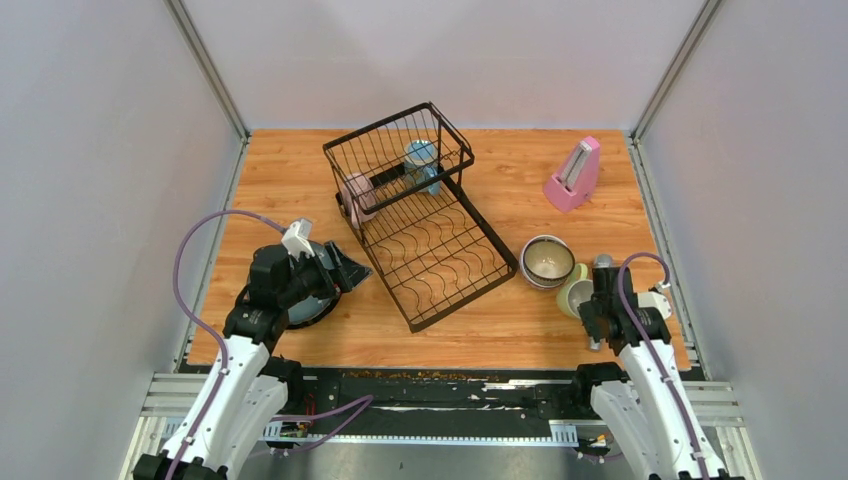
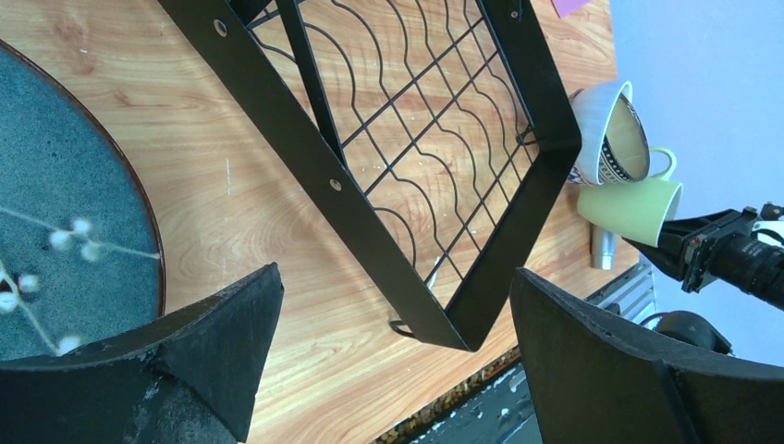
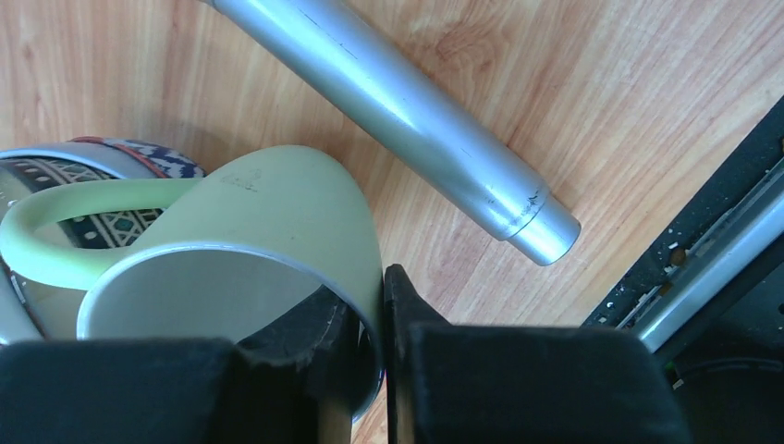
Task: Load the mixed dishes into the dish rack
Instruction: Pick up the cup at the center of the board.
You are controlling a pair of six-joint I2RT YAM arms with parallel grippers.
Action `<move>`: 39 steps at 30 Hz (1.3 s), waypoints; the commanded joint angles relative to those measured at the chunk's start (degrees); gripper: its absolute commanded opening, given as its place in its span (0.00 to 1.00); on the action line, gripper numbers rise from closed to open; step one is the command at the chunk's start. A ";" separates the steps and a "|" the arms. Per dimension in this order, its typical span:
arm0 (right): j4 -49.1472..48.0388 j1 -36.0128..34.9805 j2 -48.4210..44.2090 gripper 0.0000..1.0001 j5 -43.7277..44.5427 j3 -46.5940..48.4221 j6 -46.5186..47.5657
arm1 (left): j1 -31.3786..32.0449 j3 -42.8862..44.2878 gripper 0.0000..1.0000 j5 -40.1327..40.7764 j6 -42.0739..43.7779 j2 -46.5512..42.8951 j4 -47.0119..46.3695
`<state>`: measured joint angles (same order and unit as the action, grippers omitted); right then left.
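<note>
Currently the right gripper (image 3: 370, 305) is clamping the wall of the pale-green mug (image 3: 277, 213), one finger sitting inside the rim and the other pressing outside. The mug is tipping sideways, with its handle pointing toward the patterned bowl (image 3: 55, 171) and the silver microphone (image 3: 407, 111) lying just beyond the fingers. The left gripper (image 2: 396, 282) is hanging with fingers wide apart, the speckled plate (image 2: 65, 185) lying beside one finger and a corner of the dish rack (image 2: 310, 162) showing between them.

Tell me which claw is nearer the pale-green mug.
Right. The right claw is shut on the rim of the pale-green mug, one finger inside. The left claw hangs open beyond the dish rack, over a speckled plate's edge.
</note>
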<state>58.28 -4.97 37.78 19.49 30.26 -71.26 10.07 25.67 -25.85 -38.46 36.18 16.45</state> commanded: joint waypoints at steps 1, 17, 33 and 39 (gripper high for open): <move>-2.49 0.15 -4.71 0.00 0.30 1.87 1.39 | 0.14 0.83 0.99 -0.93 0.27 -0.55 -0.80; 14.65 0.20 -12.00 0.00 3.08 17.59 -2.60 | 0.13 1.61 1.00 0.86 0.57 -0.65 0.84; -3.75 0.22 -15.58 0.00 -3.00 34.76 14.74 | 0.13 -1.47 1.00 -0.74 -7.63 -5.93 -5.64; -19.84 0.22 -11.46 0.00 -21.56 32.62 22.29 | 0.13 -2.73 1.00 -0.04 -11.73 -7.14 -8.63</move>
<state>58.94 -4.91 23.20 13.06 62.61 -55.81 10.07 23.75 -25.43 -46.13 30.22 12.69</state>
